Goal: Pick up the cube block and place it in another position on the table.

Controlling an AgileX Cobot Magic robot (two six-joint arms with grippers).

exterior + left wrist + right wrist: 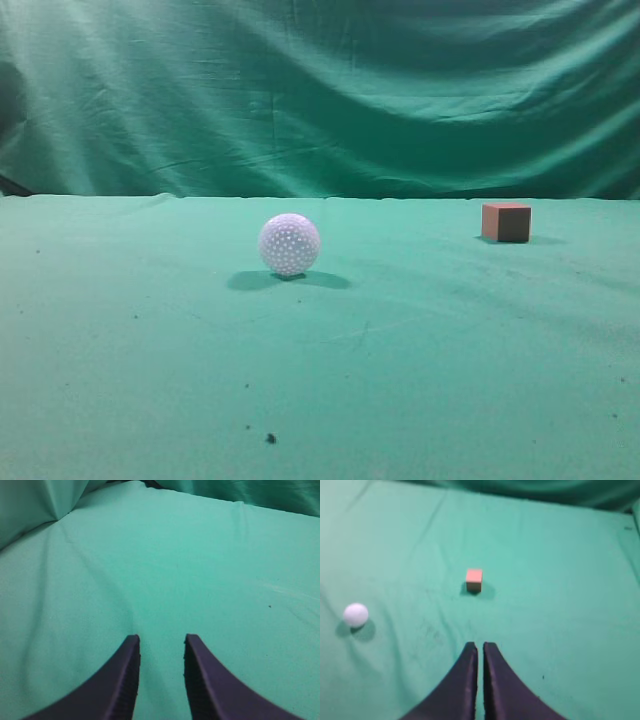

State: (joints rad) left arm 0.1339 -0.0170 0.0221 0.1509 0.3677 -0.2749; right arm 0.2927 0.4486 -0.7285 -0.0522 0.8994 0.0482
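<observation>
The cube block (506, 221) is a small reddish-brown cube that sits on the green table (150, 350) at the far right. In the right wrist view the cube block (474, 579) shows a pinkish top and lies ahead of my right gripper (480, 645), well apart from it. My right gripper is shut and empty, above the cloth. My left gripper (161, 638) is open and empty over bare green cloth. Neither gripper shows in the exterior view.
A white dimpled ball (289, 244) rests near the table's middle; it is at the left in the right wrist view (355, 614). A draped green backdrop (320, 90) hangs behind the table. Small dark specks (270, 438) dot the near cloth.
</observation>
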